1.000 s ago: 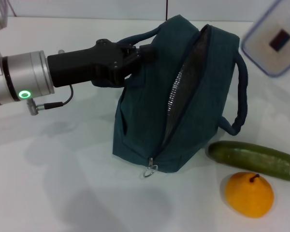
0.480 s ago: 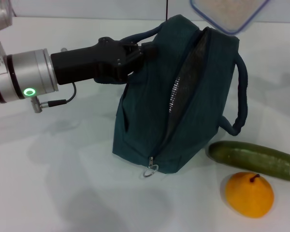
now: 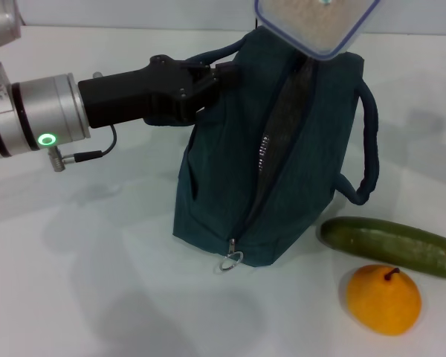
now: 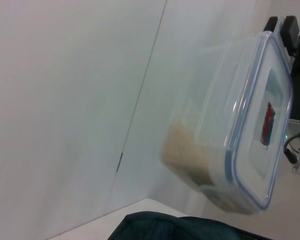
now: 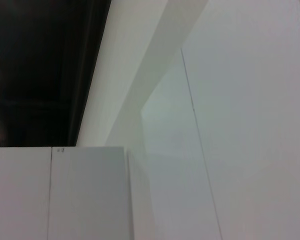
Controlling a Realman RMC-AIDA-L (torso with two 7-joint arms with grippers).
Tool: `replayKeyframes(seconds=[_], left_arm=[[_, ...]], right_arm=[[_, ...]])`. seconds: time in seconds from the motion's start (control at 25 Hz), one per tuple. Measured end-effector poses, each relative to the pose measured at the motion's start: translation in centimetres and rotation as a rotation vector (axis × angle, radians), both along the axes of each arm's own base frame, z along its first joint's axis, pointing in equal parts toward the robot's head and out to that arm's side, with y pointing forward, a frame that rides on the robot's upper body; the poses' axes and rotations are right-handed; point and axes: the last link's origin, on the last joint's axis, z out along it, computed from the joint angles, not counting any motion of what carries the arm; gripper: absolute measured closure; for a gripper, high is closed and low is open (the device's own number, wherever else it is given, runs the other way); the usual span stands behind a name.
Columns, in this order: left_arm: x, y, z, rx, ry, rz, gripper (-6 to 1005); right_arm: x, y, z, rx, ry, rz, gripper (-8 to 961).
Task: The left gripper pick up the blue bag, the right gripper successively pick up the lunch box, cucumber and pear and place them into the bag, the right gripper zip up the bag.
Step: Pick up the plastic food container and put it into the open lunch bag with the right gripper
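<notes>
Lunch box step in hand. Left end effector (image 3: pixel 208 78) clenched on the bag (image 3: pixel 275 156) handle, holding it upright on the counter (image 3: pixel 97 282). Lunch box (image 3: pixel 316 22) hangs above the open zipper; right end effector's grip cannot be told. Next: lower it in. Cucumber (image 3: pixel 390 245), pear (image 3: pixel 383 299) wait beside the bag.

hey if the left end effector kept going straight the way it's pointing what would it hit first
The left end effector points across the table and is already at the blue bag's near handle. Pushing on, it would probably press into the bag's upper side first; depth is unclear from the head view.
</notes>
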Motion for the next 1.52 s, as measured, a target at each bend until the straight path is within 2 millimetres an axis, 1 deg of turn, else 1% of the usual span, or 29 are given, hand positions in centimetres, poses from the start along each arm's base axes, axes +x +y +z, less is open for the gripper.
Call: replayKeyframes(seconds=[0.2, 0.36, 0.48, 0.72, 0.76, 0.8, 0.96, 1.24, 1.28, 1.4, 1.52], left_arm=[[0.0, 0.0, 0.0, 0.002, 0.002, -0.002, 965], [0.0, 0.0, 0.0, 0.002, 0.002, -0.003, 965], [-0.1, -0.1, -0.1, 0.002, 0.001, -0.001, 965], [-0.3, -0.2, -0.1, 0.01, -0.003, 0.001, 965], [-0.3, -0.2, -0.1, 0.01, -0.003, 0.001, 965], [-0.3, -0.2, -0.1, 0.01, -0.004, 0.002, 965], [-0.2, 0.0, -0.1, 0.014, -0.002, 0.001, 965], [-0.2, 0.1, -0.1, 0.017, 0.0, 0.003, 965], [-0.2, 0.1, -0.1, 0.018, 0.001, 0.003, 965], [-0.4, 0.0, -0.1, 0.016, 0.005, 0.006, 965], [-0.8, -0.1, 0.0, 0.016, 0.011, 0.015, 965]], right_arm=[[-0.2, 0.0, -0.9, -0.028, -0.028, 0.0, 860], [0.2, 0.0, -2.0, -0.06, -0.059, -0.028, 860], [0.7, -0.2, -2.8, -0.089, -0.079, -0.046, 860], [2.7, -1.4, -4.4, -0.134, -0.155, -0.075, 859], [2.7, -1.4, -4.4, -0.134, -0.155, -0.075, 859], [3.1, -1.7, -4.9, -0.149, -0.178, -0.081, 859], [3.7, -1.8, -5.7, -0.171, -0.201, -0.106, 859], [3.9, -2.0, -7.0, -0.187, -0.23, -0.122, 859], [4.1, -2.0, -7.7, -0.204, -0.262, -0.134, 859], [4.1, -1.9, -8.5, -0.218, -0.305, -0.141, 859], [4.0, -2.0, -8.4, -0.216, -0.32, -0.125, 859]])
